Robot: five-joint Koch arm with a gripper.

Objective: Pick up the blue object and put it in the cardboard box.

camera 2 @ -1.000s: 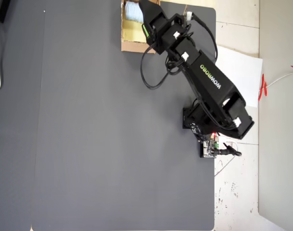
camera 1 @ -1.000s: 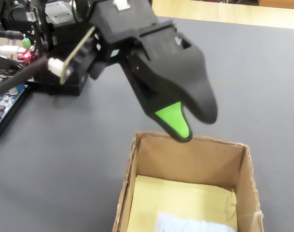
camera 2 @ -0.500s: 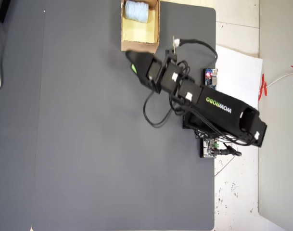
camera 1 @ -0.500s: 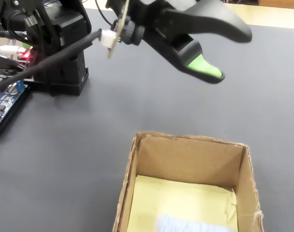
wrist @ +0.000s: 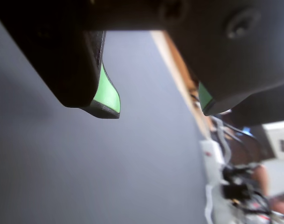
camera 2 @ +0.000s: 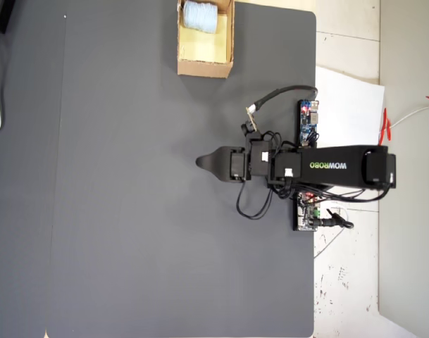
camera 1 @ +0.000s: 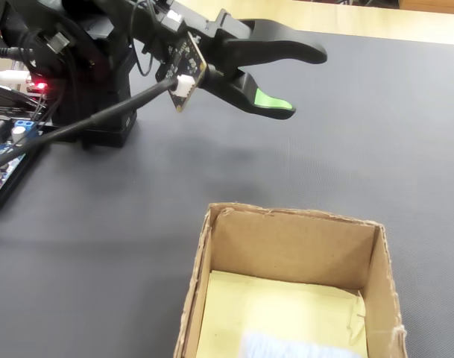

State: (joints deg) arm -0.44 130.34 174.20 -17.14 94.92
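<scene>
While the blue object [camera 2: 199,15] is lying inside the cardboard box [camera 2: 229,42], at the far end of its pale yellowish floor in the overhead view, I am judging the main work of this task as done. In the fixed view only the top edge of that pale lump is peeking in at the bottom border, and it is sitting low between the box walls, touching nothing of mine.

I am holding my gripper [camera 1: 297,82] spread, with nothing pinched between its 2 jaws. The wrist view is showing a clear gap between the green-lined tips, with bare grey mat [wrist: 62,177] and the pale wooden table edge showing through it. In the fixed view the upper jaw is reaching out above the lower green pad, apart from it.

I am hovering above the mat, well apart from the box; in the overhead view my arm [camera 2: 320,166] is stretching level across the mat's right side, pointing left, with the box off near the top edge.

Nothing is looking left to carry. By my judgement, only settling into a rest pose is remaining, if anything at all.
</scene>
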